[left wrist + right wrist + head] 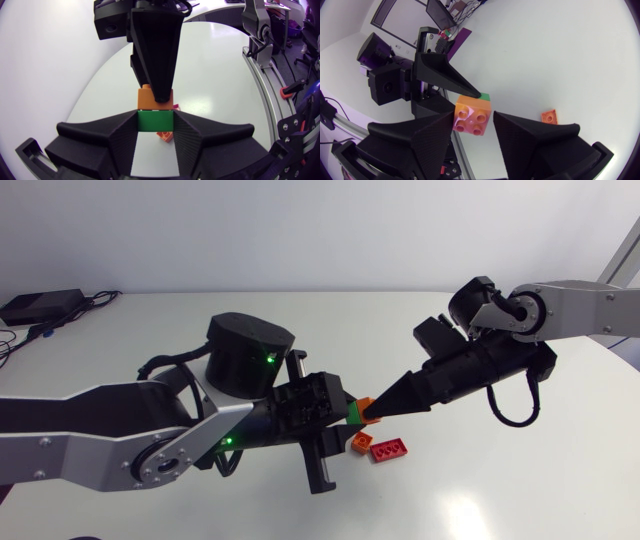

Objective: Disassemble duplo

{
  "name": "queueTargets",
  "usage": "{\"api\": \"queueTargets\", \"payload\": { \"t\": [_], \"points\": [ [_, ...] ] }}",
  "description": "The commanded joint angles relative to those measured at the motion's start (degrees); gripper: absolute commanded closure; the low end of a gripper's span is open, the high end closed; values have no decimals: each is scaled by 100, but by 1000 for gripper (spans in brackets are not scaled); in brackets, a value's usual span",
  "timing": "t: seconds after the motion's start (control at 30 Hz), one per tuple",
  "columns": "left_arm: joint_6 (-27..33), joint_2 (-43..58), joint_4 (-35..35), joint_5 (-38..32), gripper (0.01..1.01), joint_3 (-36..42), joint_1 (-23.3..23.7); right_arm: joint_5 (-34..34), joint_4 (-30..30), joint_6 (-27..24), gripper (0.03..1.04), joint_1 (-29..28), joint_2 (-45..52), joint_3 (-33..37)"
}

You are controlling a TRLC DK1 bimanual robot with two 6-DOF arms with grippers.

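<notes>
a glossy green duplo brick [155, 121] is clamped between the matte black wedge fingers of the left gripper [155, 119], held above the white table [100, 75]. an orange studded brick [471, 116] is joined to it just beyond, pinched by the right gripper [473, 122], whose wedge partly hides it. beneath, a small orange brick [360, 442] and a flat red plate [388, 449] are seen side by side.

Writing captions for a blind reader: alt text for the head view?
Above a table, the left gripper clamps a green brick, the right gripper the orange brick stuck to it. A red brick and an orange piece lie below.
</notes>
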Motion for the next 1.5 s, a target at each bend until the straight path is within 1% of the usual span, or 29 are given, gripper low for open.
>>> {"api": "queueTargets", "payload": {
  "t": [0.0,0.1,0.13,0.17,0.27,0.3,0.33,0.4,0.73,0.77,0.87,1.0,1.03,1.27,1.33,1.37,1.47],
  "points": [
    [-150,109,122,-16,784,157,-3,-20,40,129,751,47,7,29],
    [-150,135,131,-42,775,157,-12,-20,101,129,782,65,-108,-50],
    [-150,161,140,-147,730,148,-30,-20,110,129,792,109,-152,-67],
    [-141,170,140,-227,649,139,-38,-20,119,147,811,135,-204,-94],
    [-124,170,105,-288,297,104,-38,33,198,173,825,197,-310,-173],
    [-124,153,96,-323,228,78,-38,60,295,253,825,197,-327,-199],
    [-124,118,87,-332,190,52,-30,103,409,340,825,179,-354,-234],
    [-115,91,34,-332,170,16,-12,147,453,367,823,153,-398,-234],
    [-106,30,17,-341,180,-54,23,226,567,367,820,197,-468,-393],
    [-97,38,8,-341,230,-54,23,226,585,367,820,179,-494,-410],
    [-88,47,8,-341,430,-80,23,279,593,367,820,144,-538,-445],
    [-53,56,-45,-350,597,-80,-3,332,593,384,818,135,-591,-445],
    [-53,56,-54,-350,625,-80,-12,332,593,393,818,135,-609,-445],
    [-36,74,-62,-367,628,-80,-38,367,628,437,816,144,-661,-472],
    [-36,82,-62,-367,705,-71,-47,376,664,446,816,153,-670,-516],
    [-36,91,-62,-376,726,-63,-56,376,664,446,816,153,-670,-533],
    [114,118,-62,-411,733,-89,-144,385,664,437,816,153,-688,-542]
  ]
}}
